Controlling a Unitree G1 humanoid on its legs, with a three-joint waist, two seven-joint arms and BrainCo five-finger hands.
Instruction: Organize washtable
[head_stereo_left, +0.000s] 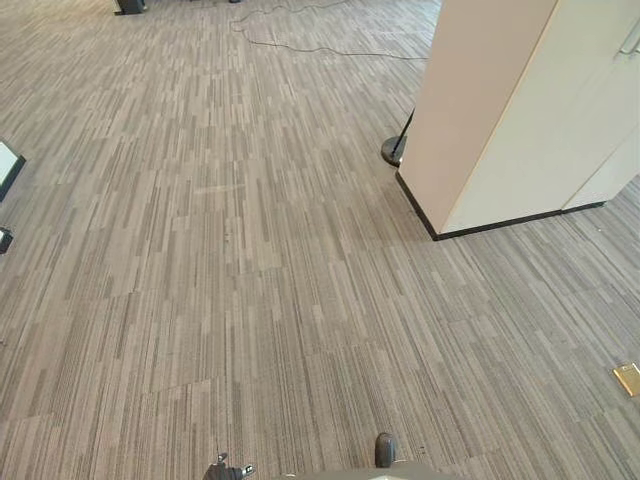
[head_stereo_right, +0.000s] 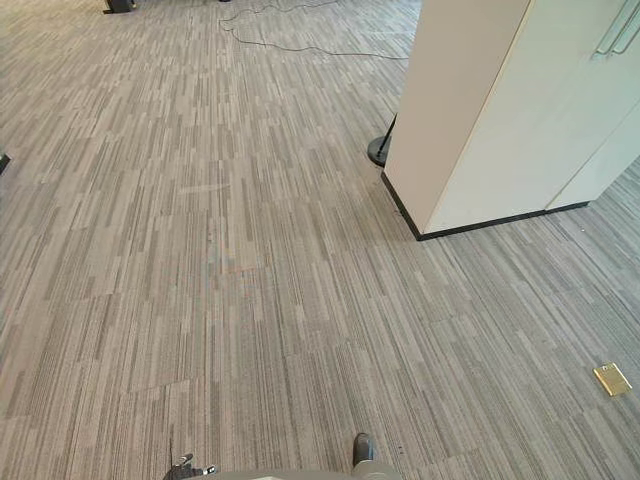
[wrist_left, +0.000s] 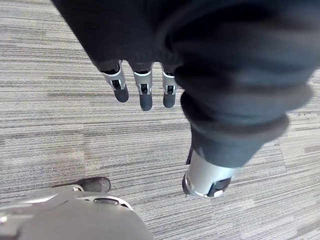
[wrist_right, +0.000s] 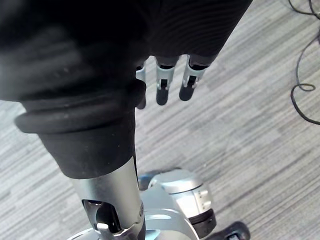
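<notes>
Left robot hand (wrist_left: 144, 93) hangs over grey striped carpet floor (head_stereo_left: 250, 300), fingers straight, empty | right robot hand (wrist_right: 162, 86) likewise slack, empty | washtable: I cannot place it | eye views give me tall cream cabinet with black plinth (head_stereo_left: 520, 110), small brass floor plate (head_stereo_left: 628, 378) well apart from it.

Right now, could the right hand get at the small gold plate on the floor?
Probably not from here. The right hand hangs open above the carpet; the gold plate lies flat on it, off to the right. Nothing blocks it, but a step and stoop seem needed.
</notes>
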